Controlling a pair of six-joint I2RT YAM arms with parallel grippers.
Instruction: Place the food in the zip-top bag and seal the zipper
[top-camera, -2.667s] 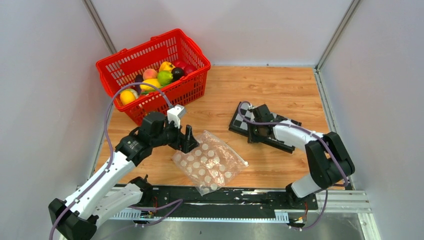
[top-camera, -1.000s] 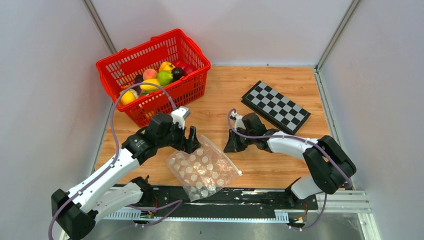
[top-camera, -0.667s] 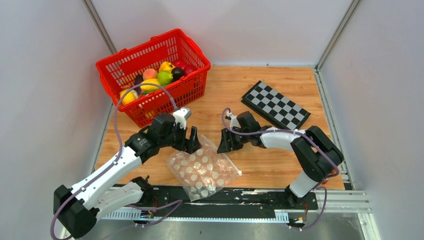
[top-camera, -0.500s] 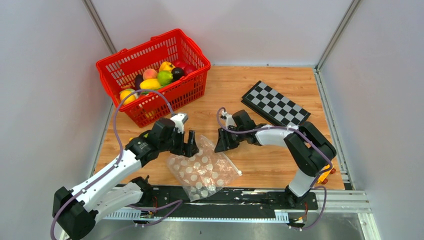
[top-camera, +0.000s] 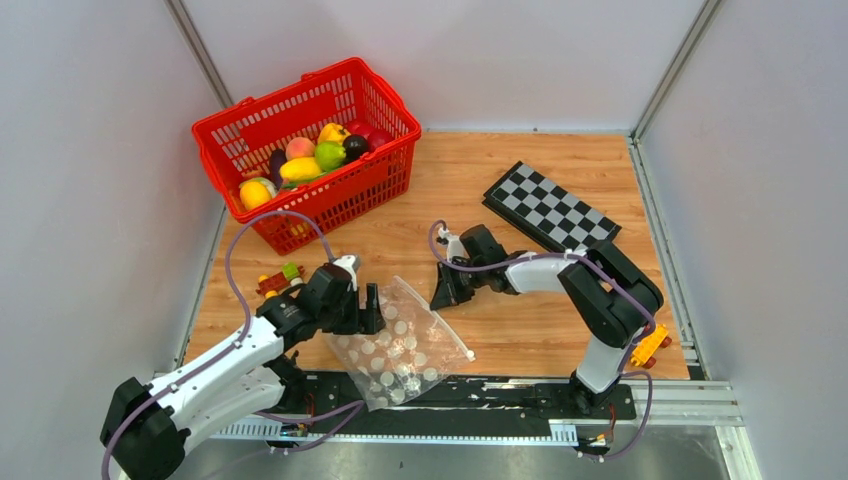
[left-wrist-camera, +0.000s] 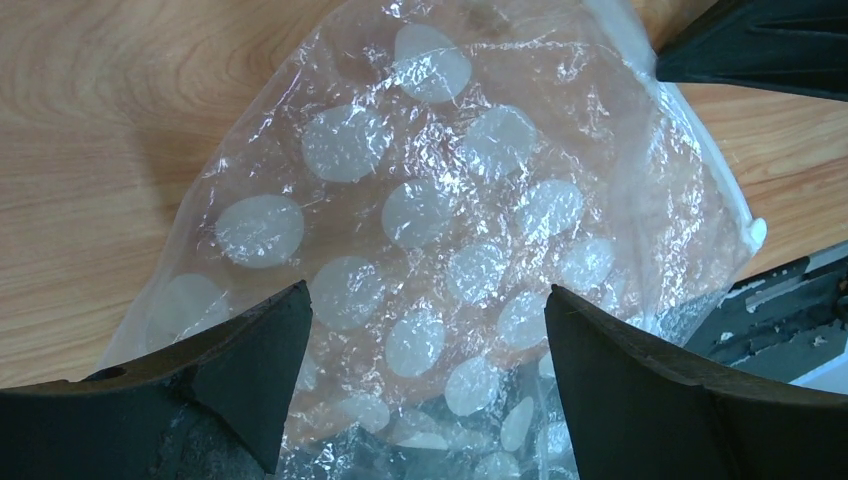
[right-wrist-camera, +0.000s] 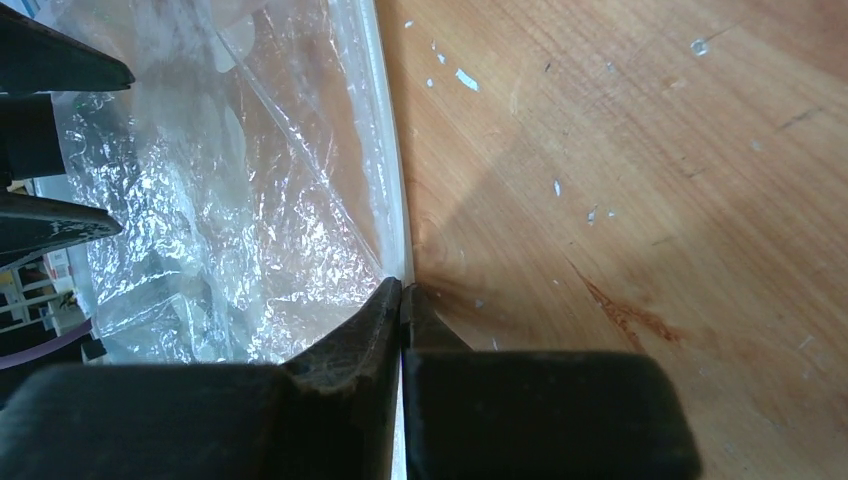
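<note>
The zip-top bag (top-camera: 400, 340), clear with white dots, lies flat on the wood near the front rail. My left gripper (top-camera: 371, 310) hovers over its left part, open, with the dotted plastic (left-wrist-camera: 440, 210) showing between the jaws (left-wrist-camera: 425, 295). My right gripper (top-camera: 441, 292) is midway along the bag's right edge, shut on the zipper (right-wrist-camera: 385, 150), whose white strip runs into the closed jaws (right-wrist-camera: 402, 285). The food (top-camera: 315, 155) sits piled in the red basket (top-camera: 300, 100) at the back left.
A black-and-white checkerboard (top-camera: 550, 208) lies at the back right. Small toy blocks (top-camera: 650, 345) sit left of the left arm (top-camera: 280, 278) and by the right arm's base. The black front rail (top-camera: 480, 392) runs under the bag's near corner.
My right gripper moved left from near the checkerboard to the bag's edge and closed on the zipper. The left gripper shifted toward the near edge, and the bag slid slightly nearer.
</note>
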